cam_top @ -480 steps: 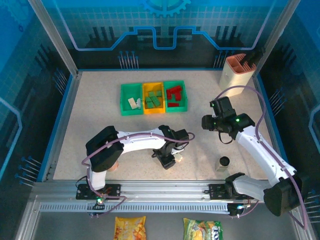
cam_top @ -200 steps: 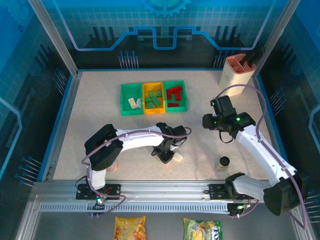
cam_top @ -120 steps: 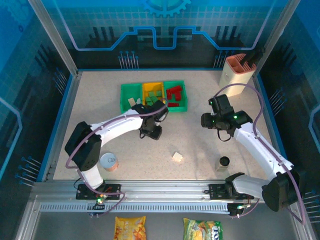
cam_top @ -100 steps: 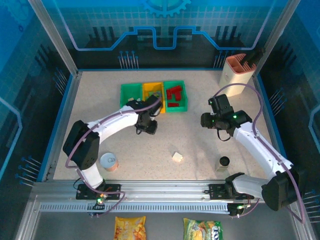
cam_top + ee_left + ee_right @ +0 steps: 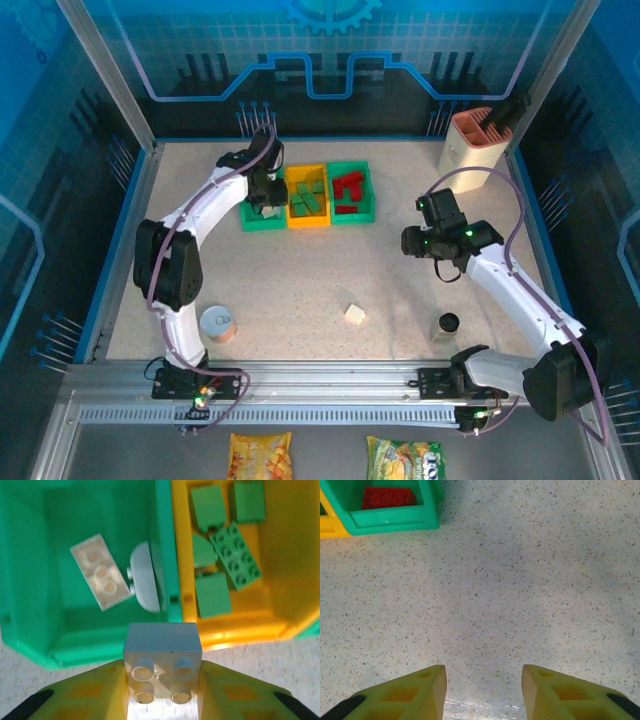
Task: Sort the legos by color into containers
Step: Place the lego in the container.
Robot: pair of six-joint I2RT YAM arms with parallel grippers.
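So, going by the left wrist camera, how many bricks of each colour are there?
Cream bricks: 3, two lying in the green bin and one held in the left hand
Green bricks: 5, all in the yellow bin
Total: 8

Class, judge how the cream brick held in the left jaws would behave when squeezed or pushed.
The cream brick looks like rigid moulded plastic, so probably won't flex. Flat sides suggest sliding, not rolling. Hollow studs hint it's light.
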